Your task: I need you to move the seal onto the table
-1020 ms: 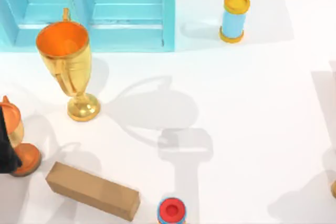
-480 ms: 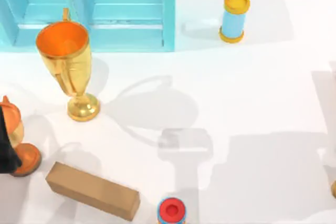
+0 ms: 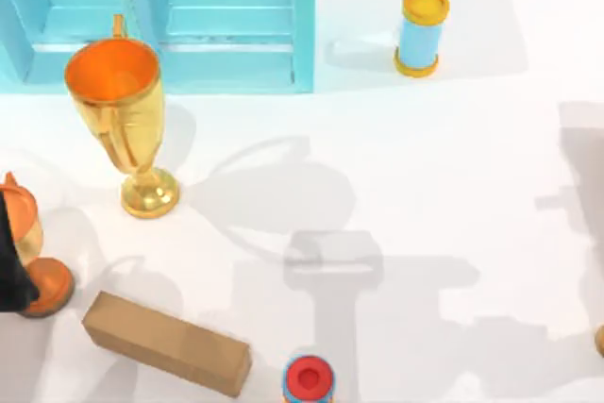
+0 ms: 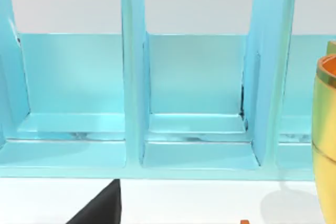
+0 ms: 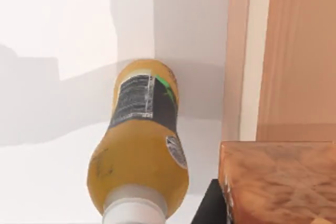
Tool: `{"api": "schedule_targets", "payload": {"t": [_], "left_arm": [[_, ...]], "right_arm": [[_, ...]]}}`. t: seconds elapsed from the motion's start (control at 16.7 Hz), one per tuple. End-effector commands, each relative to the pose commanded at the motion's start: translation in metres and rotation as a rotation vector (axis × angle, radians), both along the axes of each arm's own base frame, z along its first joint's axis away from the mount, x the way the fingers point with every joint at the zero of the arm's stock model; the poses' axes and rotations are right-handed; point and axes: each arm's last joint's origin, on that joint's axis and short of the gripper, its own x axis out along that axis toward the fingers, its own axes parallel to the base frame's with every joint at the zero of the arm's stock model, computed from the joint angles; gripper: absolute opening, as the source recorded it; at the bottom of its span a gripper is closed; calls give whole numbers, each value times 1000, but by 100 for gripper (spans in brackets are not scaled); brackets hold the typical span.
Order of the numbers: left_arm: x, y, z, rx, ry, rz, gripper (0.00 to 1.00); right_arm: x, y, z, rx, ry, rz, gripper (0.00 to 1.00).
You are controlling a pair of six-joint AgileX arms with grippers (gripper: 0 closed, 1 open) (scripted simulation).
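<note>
At the top view's left edge, on the plain white table, stands what looks to be a small glossy trophy cup with a handle, an orange inside, a paler golden middle and a round orange foot. The picture's edge cuts off one side of it, and the dark bulk of the left arm covers part of its lower half, so I cannot tell whether the arm touches it. From the left wrist, a black wedge of the left gripper shows low against the white surface, and whether that tool is apart or together cannot be told. Beyond it rises the light-blue cabinet with smooth upright dividers, and beside it the shiny tall golden trophy, orange inside its cup. Near the small cup lies a matte brown cardboard block, and past that a red-topped blue cylinder, cut off below. A blue cylinder with yellow ends stands well apart, by the cabinet's corner. A dark corner of the right gripper hangs over a glossy orange labelled bottle beside a grained wooden block. Its state too cannot be told.
</note>
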Motion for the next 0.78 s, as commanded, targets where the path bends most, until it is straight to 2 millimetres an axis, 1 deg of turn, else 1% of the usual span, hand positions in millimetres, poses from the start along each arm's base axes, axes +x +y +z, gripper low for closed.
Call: {"api": "schedule_targets", "payload": {"t": [0.12,0.36,0.48,0.54,0.66,0.78], "left_arm": [[0,0,0,0,0,0,100],[0,0,0,0,0,0,100],[0,0,0,0,0,0,100],[0,0,0,0,0,0,100],[0,0,0,0,0,0,100],[0,0,0,0,0,0,100]], "right_arm": [[4,6,-1,17,-23,2,0],[3,5,-1,19,-23,-4,0],[7,8,-1,17,-26,-2,0],[13,13,-1,15,-32,1,0],[33,31,-3,11,-50,15,0],[59,60,-11,12,-68,33,0]]}}
